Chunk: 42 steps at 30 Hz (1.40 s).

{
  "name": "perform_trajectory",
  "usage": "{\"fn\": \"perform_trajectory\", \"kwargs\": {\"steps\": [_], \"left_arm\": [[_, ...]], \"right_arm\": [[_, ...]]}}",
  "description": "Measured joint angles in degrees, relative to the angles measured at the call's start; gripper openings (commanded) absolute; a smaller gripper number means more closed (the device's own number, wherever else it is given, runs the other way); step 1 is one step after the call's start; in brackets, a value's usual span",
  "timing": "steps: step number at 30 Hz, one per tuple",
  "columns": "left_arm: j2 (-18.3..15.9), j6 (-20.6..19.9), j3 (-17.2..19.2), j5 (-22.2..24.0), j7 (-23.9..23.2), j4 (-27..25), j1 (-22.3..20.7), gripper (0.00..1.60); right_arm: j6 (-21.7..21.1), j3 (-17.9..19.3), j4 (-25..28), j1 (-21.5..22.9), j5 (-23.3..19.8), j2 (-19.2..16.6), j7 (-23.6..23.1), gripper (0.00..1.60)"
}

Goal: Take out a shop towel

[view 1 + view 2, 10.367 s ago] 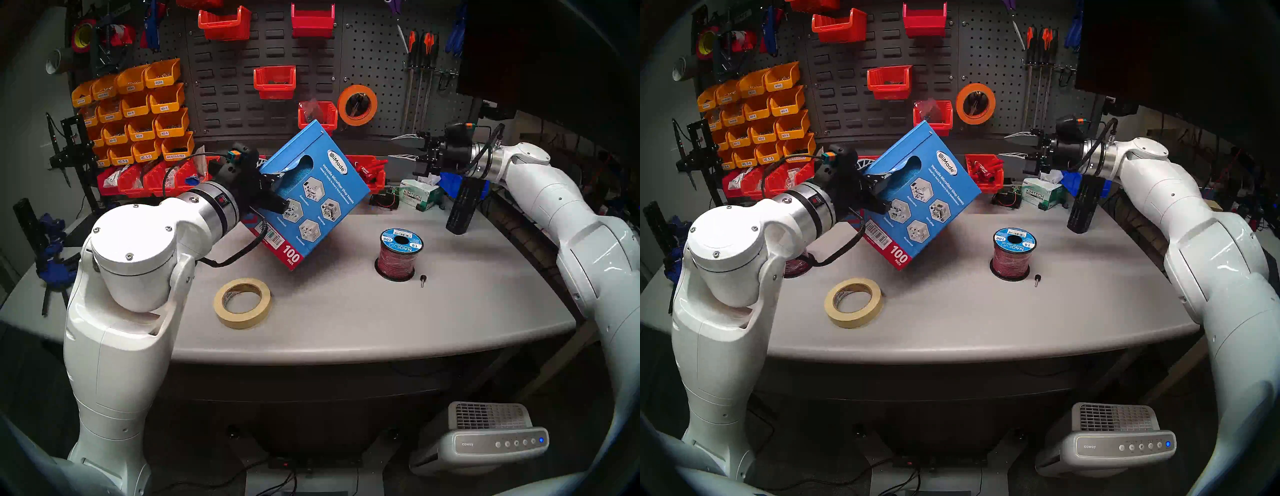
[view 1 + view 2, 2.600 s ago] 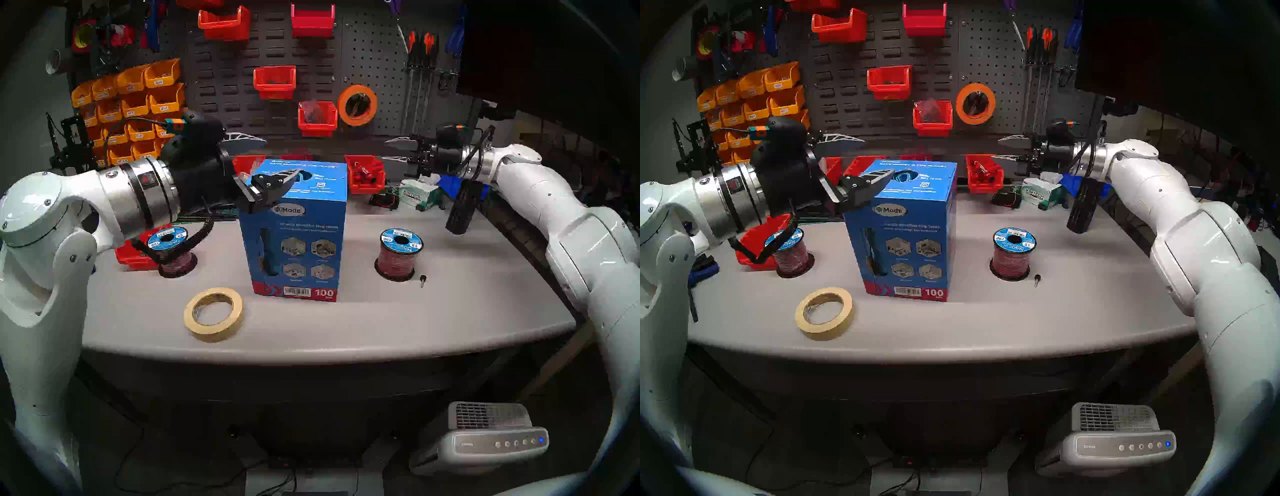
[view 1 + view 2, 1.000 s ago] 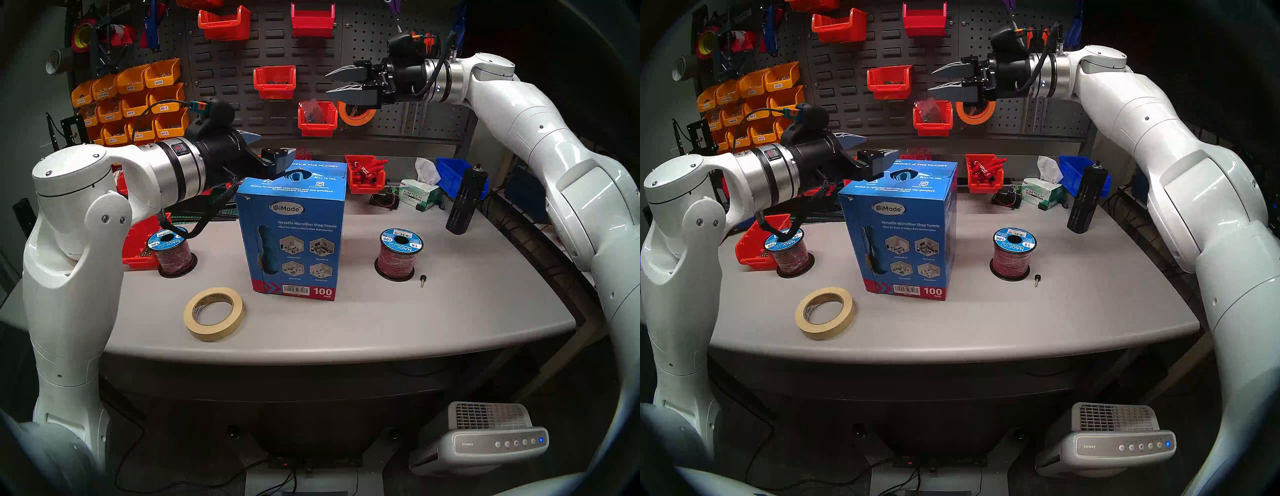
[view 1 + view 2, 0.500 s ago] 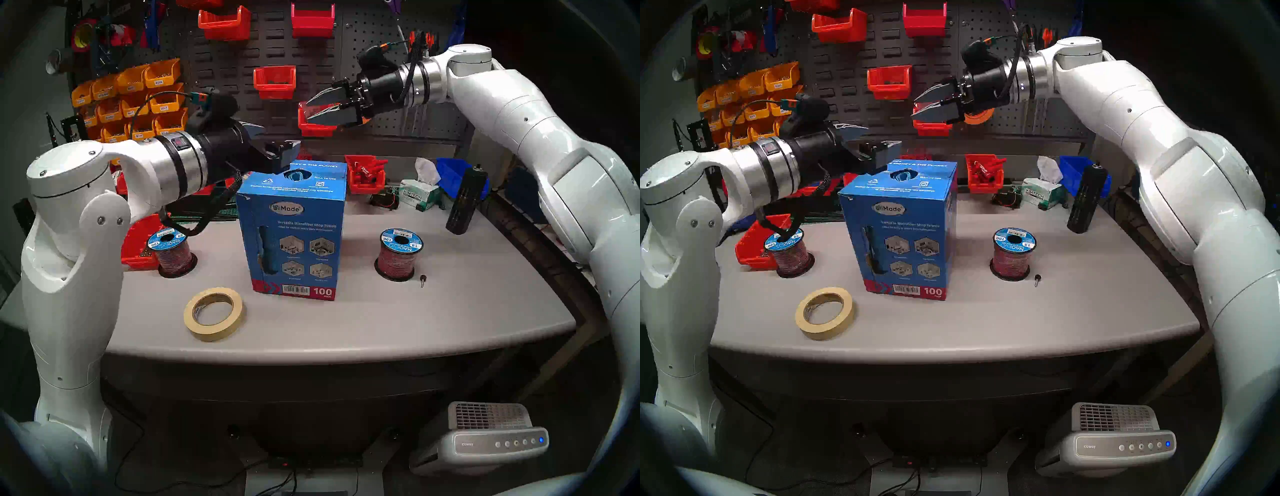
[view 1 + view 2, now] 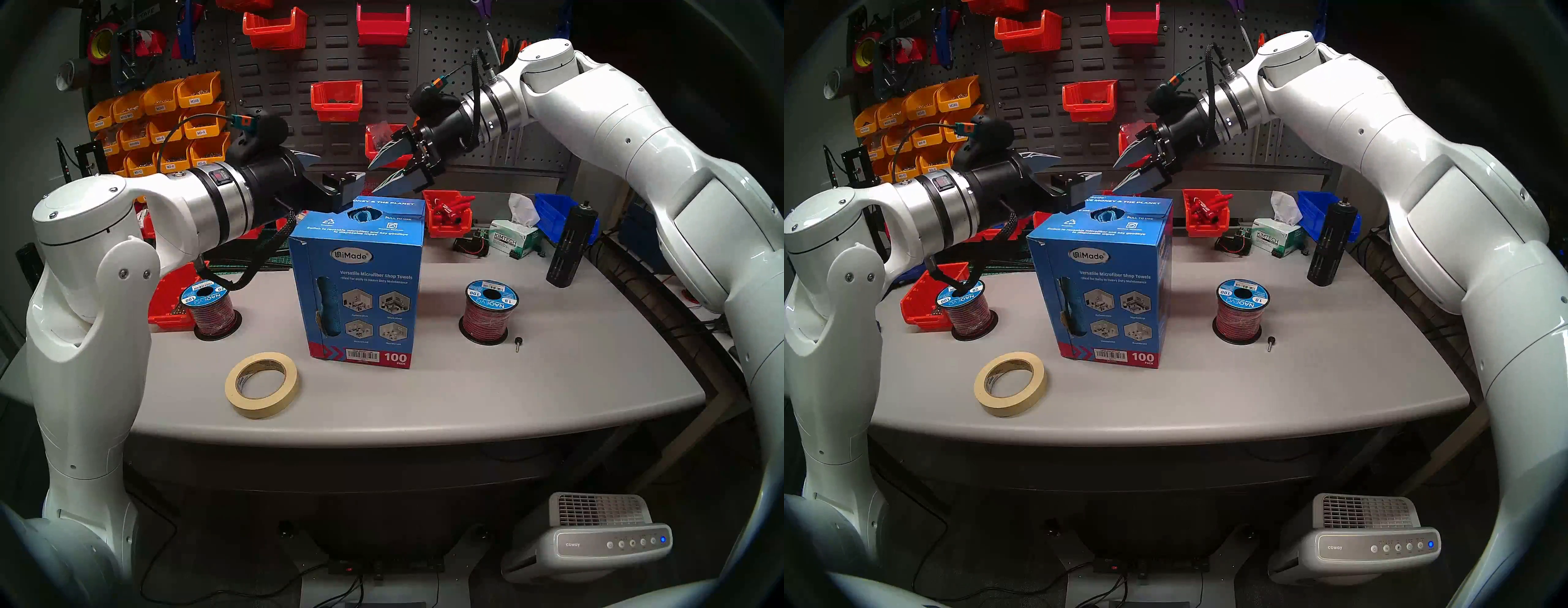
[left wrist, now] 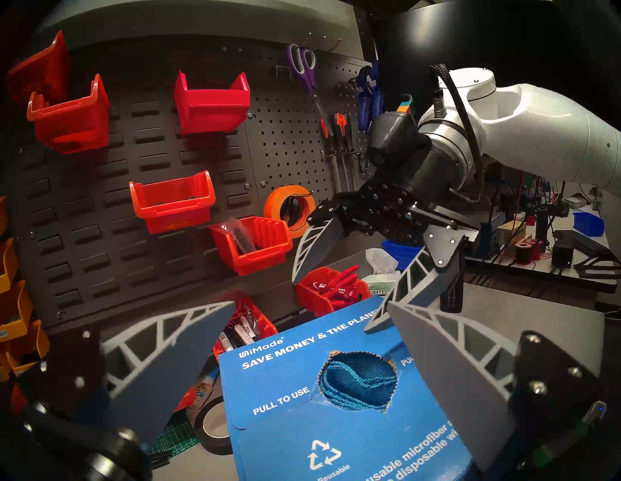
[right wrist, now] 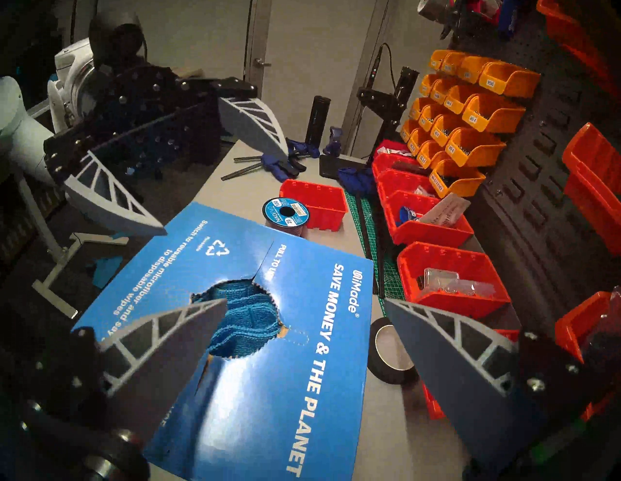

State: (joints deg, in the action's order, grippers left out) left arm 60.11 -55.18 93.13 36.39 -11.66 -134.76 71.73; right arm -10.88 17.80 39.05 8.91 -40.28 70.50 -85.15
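Hovering right pincer (image 5: 375, 175), spread empty, above shop towel (image 5: 363, 215) in carton (image 5: 360, 293) hole.

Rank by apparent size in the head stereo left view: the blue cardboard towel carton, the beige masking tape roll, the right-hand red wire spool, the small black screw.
1. Blue cardboard towel carton, clearly largest.
2. Beige masking tape roll; it sits nearer the camera, so its lead over the spool is unsure.
3. Red wire spool.
4. Small black screw, smallest.

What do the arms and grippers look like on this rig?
Both arms are glossy white shells ending in silver wrist rings and black gripper bodies. The left gripper and right gripper each carry two grey pointed fingers with open lattice ribs. Black braided cables run along the wrists, with orange-and-teal connectors on top.
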Motion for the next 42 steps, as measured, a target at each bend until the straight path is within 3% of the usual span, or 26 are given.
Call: {"fn": "perform_trajectory", "kwargs": {"steps": [11,17,42], "left_arm": [[0.0,0.0,0.1,0.2,1.3,0.3,1.0,1.60],[0.0,0.0,-0.1,0.4,1.8,0.4,1.5,1.60],[0.0,0.0,-0.6,1.2,3.9,0.8,3.0,1.60]], "right_arm": [[5.5,-5.8,2.0,3.9,6.7,-1.0,0.0,1.60],[8.4,-7.1,2.0,5.9,9.1,-1.2,0.0,1.60],[16.2,-7.4,0.3,14.1,14.6,5.5,-0.1,1.60]]}}
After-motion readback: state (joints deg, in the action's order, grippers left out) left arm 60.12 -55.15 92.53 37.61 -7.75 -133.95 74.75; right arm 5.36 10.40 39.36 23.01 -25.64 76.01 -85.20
